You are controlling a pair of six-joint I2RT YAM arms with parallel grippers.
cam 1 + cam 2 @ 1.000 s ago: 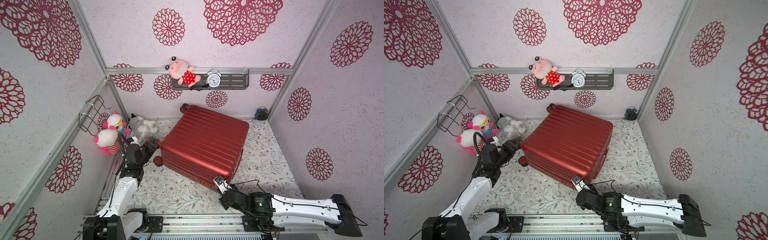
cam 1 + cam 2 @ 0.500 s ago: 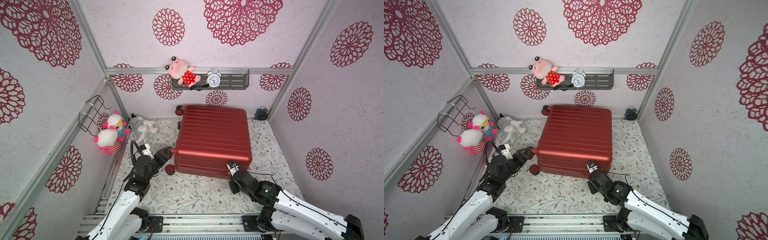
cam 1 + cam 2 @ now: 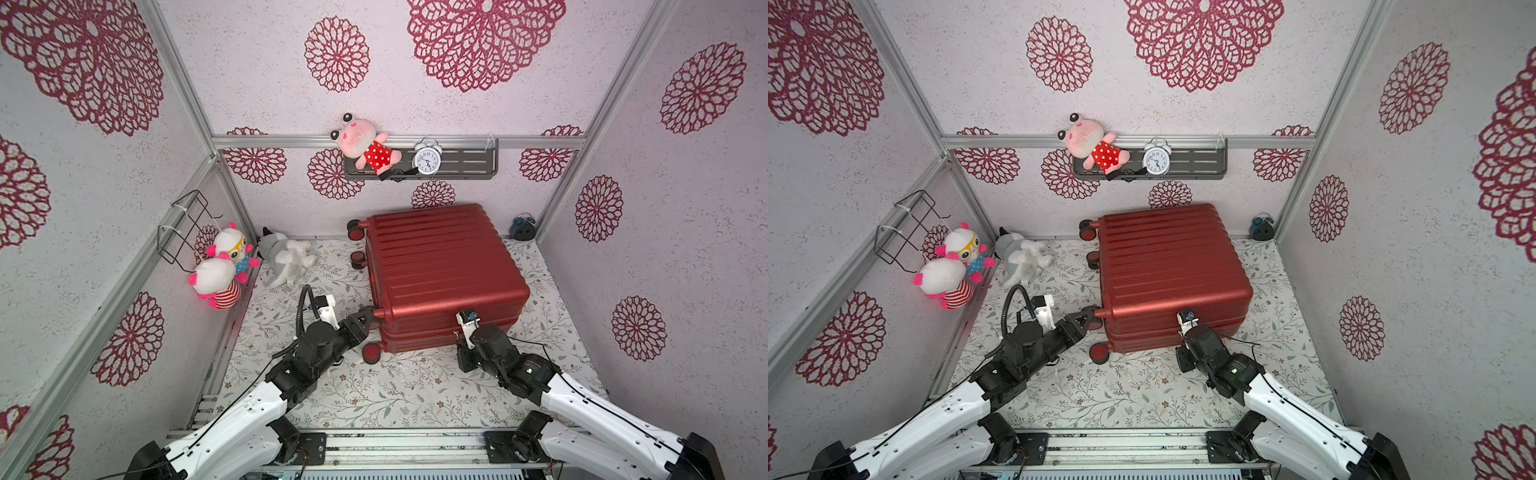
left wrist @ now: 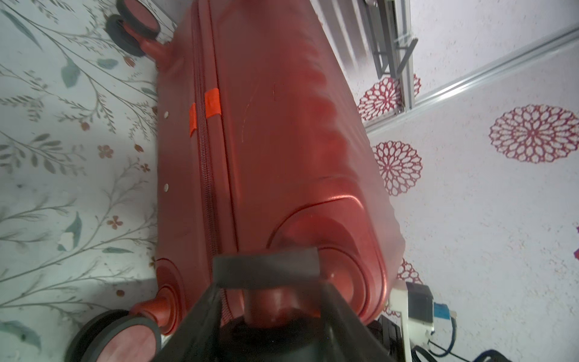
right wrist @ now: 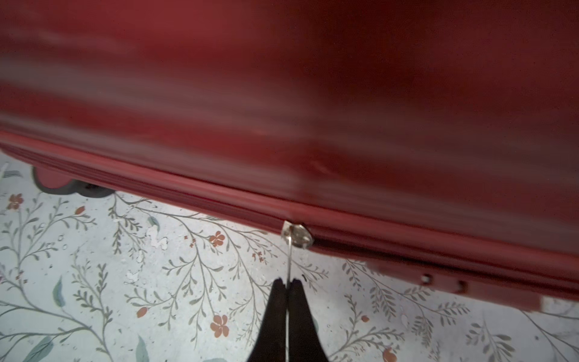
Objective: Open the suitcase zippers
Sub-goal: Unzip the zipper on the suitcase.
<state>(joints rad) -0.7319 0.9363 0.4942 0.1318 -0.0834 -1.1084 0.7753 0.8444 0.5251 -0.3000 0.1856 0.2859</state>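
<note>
Pinching zipper pull [image 5: 289, 260] in closed right gripper [image 5: 286, 283]; left gripper [image 3: 368, 314] straddles wheel stem [image 4: 269, 301], bracing suitcase [image 3: 440, 266] against pull, clamp unconfirmed

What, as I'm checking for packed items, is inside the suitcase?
Nothing inside shows. The suitcase lies with its halves together; along the zipper track no lining or contents appear. The hard shell covers whatever it holds.
</note>
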